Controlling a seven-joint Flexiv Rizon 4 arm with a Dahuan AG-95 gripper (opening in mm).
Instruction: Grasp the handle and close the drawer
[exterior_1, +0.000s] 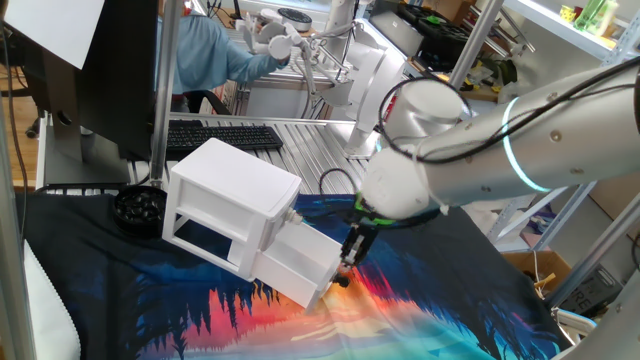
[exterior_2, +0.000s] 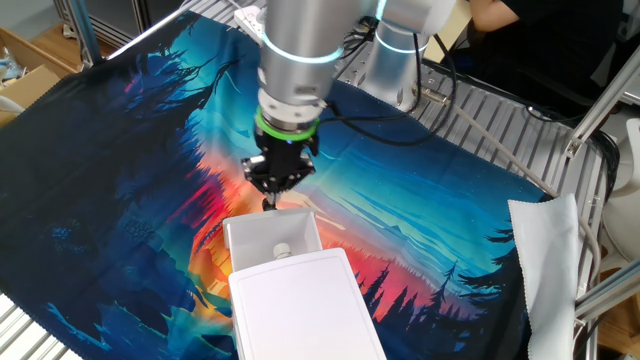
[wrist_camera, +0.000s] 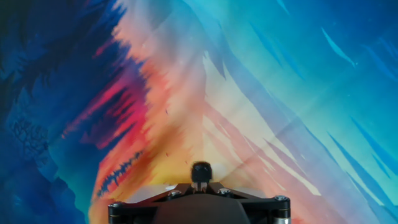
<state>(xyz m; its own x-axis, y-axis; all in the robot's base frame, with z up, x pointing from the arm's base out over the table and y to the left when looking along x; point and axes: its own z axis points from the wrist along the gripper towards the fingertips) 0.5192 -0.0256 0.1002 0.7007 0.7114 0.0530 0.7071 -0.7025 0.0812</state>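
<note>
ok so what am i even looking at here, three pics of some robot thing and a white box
It is one robot arm at a table covered by a colourful cloth. Two pictures come from fixed cameras on different sides; the third comes from a camera on the hand, looking along the fingers. The small white cabinet has its bottom drawer pulled out. The gripper is at the drawer's front, where a small dark knob, the handle, sits. Whether the fingers have closed on it is unclear. A round black object lies beside the cabinet.
</note>
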